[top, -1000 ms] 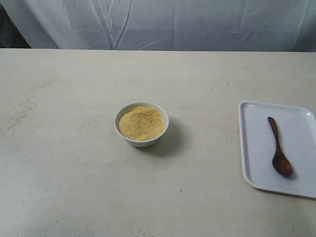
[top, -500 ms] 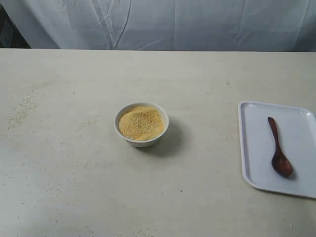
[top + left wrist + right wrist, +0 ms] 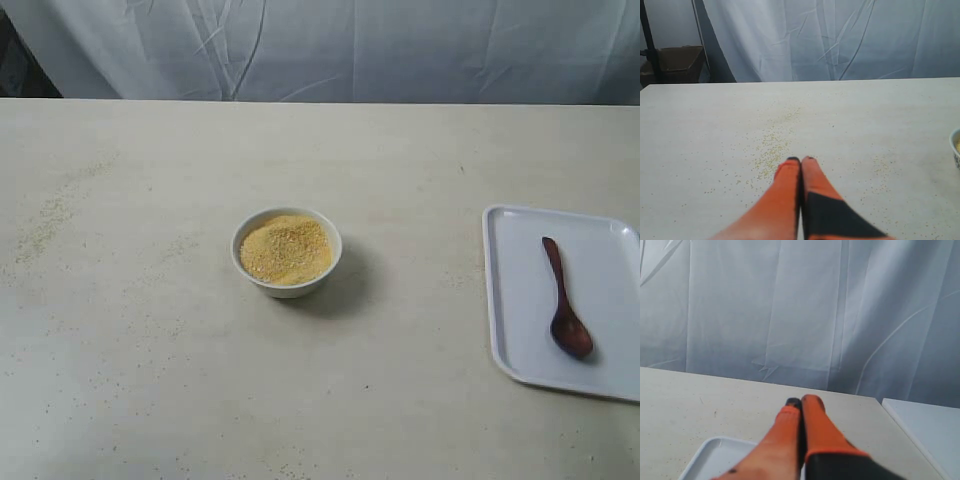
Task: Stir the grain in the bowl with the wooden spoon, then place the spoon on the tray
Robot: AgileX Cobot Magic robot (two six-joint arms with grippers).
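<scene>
A small white bowl (image 3: 287, 252) stands mid-table, filled with a mound of yellow grain (image 3: 286, 249). Its rim shows at the edge of the left wrist view as the bowl (image 3: 956, 148). The dark wooden spoon (image 3: 564, 301) lies on the white tray (image 3: 520, 300) at the right, scoop toward the near edge. Neither arm appears in the exterior view. My left gripper (image 3: 801, 160) is shut and empty above the table. My right gripper (image 3: 802, 401) is shut and empty over a corner of the tray (image 3: 710, 456).
Spilled grains (image 3: 45, 222) are scattered on the table's left part, also seen as spilled grains (image 3: 772, 147) just ahead of the left gripper. A white cloth backdrop (image 3: 330, 50) hangs behind the table. A brown box (image 3: 680, 60) sits beyond the table's far corner.
</scene>
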